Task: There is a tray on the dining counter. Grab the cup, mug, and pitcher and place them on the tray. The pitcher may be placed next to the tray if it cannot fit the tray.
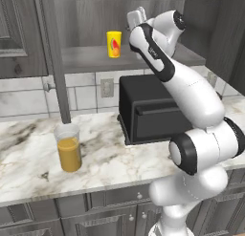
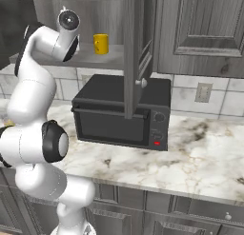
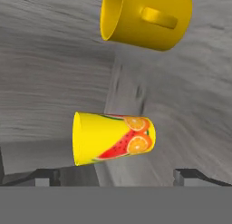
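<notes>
Left base view: the white arm reaches up toward a grey wooden shelf [image 1: 86, 58], where a tall slim bright-yellow cup [image 1: 114, 44] with a red-orange fruit print stands upright, just beside the arm's raised hand. Below, on the white-grey veined marble table [image 1: 28, 154] backed by wall tiles, a clear glass pitcher [image 1: 68, 147] of orange liquid stands upright, apart from a black microwave [image 1: 153, 111] to its right.

Right base view: the same shelf carries a squat golden-yellow mug [image 2: 100, 44], upright, beside the arm's wrist; an open cabinet door's edge [image 2: 133, 53] crosses in front of the microwave. This side hides the cup and the pitcher.

Hand view: rolled sideways, it shows cup [image 3: 113, 138] and mug [image 3: 145, 19] together, near each other but not touching, the mug's handle facing the camera. The dark fingers [image 3: 47, 175] stand wide apart on either side of the cup, holding nothing.
</notes>
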